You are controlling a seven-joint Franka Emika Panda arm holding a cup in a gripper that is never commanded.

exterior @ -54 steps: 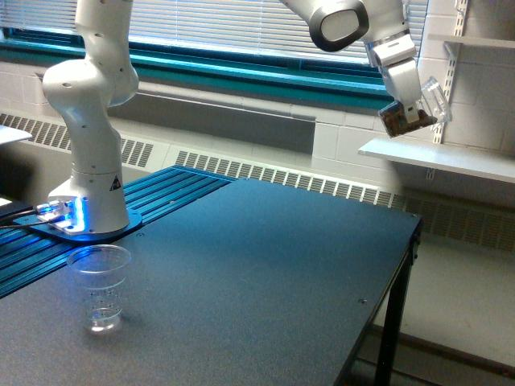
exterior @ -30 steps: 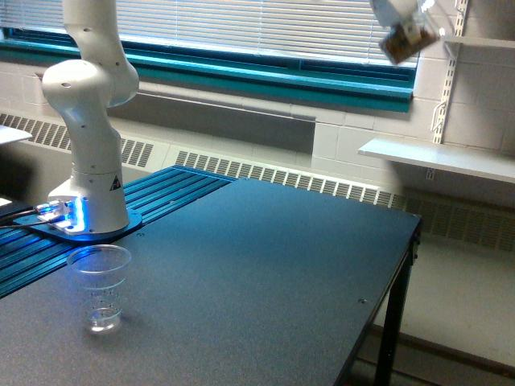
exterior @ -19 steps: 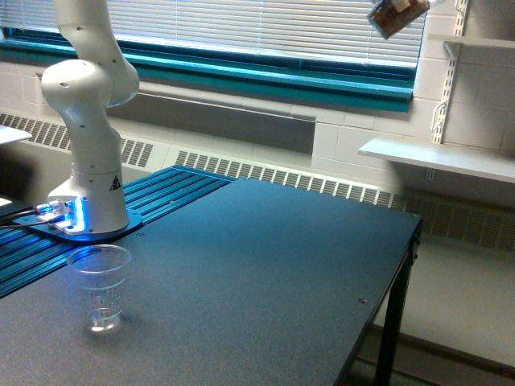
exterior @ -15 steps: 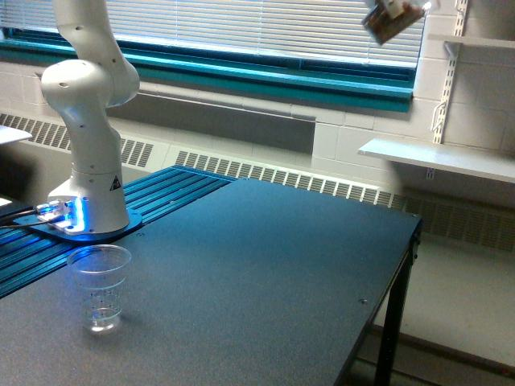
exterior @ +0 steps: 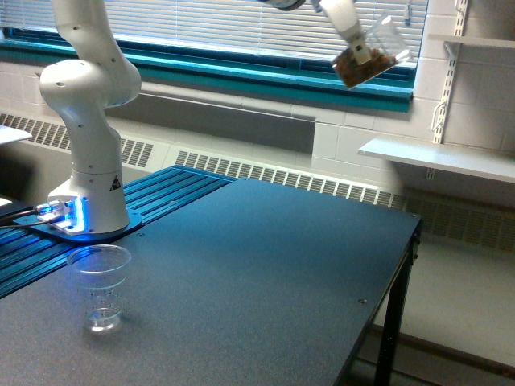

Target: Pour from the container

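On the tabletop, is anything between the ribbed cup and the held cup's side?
No. The exterior view shows only bare table between the ribbed cup and the container held high.

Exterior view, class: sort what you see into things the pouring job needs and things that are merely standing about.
Belongs to the job:
- the container, tilted, brown contents at its lower end
- the gripper holding it up by the window
- the ribbed cup, upright on the table, probably the receiver

Just standing about:
- wall shelf
- window blinds
- radiator grille
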